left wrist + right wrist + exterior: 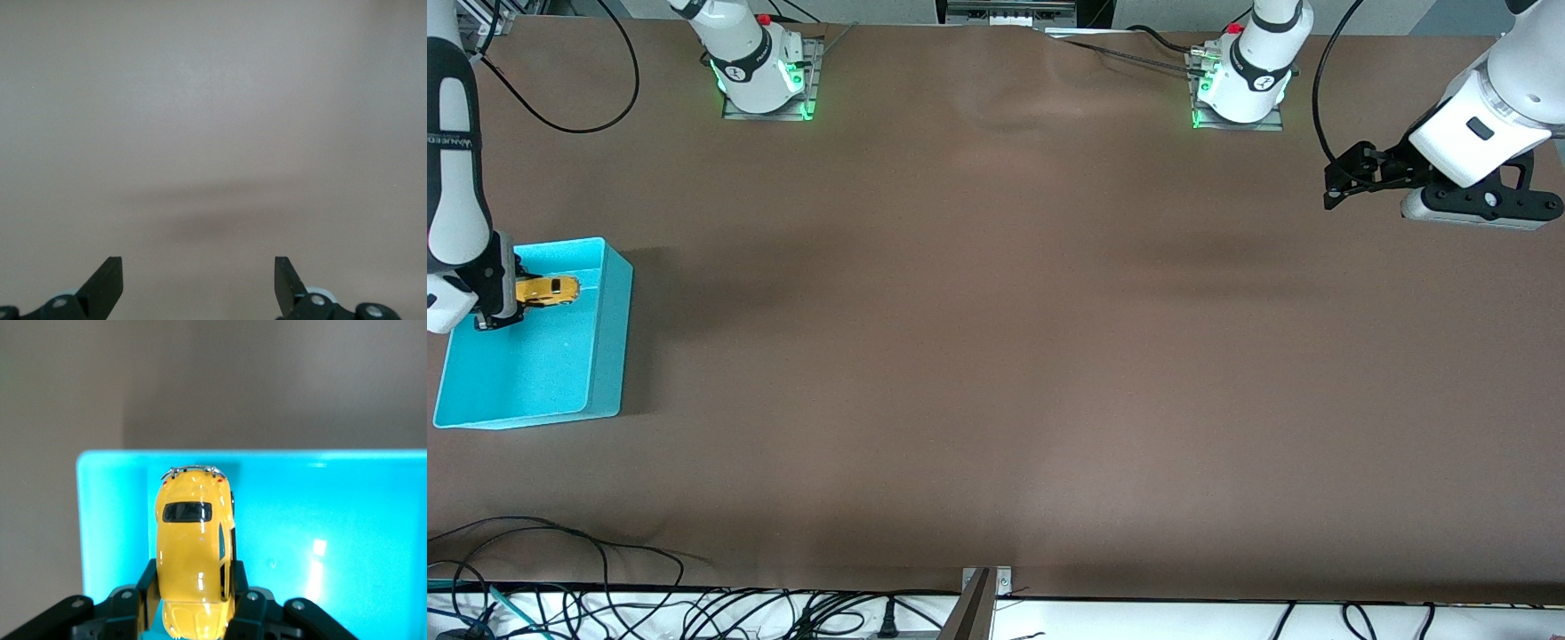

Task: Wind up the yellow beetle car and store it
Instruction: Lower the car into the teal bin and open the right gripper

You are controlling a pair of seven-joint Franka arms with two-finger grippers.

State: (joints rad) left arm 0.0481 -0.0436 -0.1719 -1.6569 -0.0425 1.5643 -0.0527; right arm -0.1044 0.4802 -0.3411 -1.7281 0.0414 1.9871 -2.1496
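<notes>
Two arms, one bin, one car on the brown table [996, 356], nothing else loose on it.

Biggest first: the arms. The right arm comes in at the right arm's end of the table, and its right gripper [503, 307] is low over the turquoise bin [609, 338]. The left arm waits, parked at the left arm's end; the left gripper [1334, 182] hangs over bare table with its fingers [107, 280] spread wide apart and nothing between them.

One bin, open-topped, sitting near the right arm's end of the table. Nothing is lying loose on its floor as far as I can see.

One yellow beetle car [547, 290], much smaller than the bin. It's clamped between the right gripper's fingers [147, 577], pinched across the body sides with its roof facing the wrist camera. It sits inside the bin's outline, toward the part of the bin farther from the front camera. Can't tell whether its wheels touch the bin floor.

Progress, my read: winding looks finished or at least isn't happening now, since the car is already at the bin. Storing is nearly done. Left: let go of the car, lift the right gripper out of the bin.
</notes>
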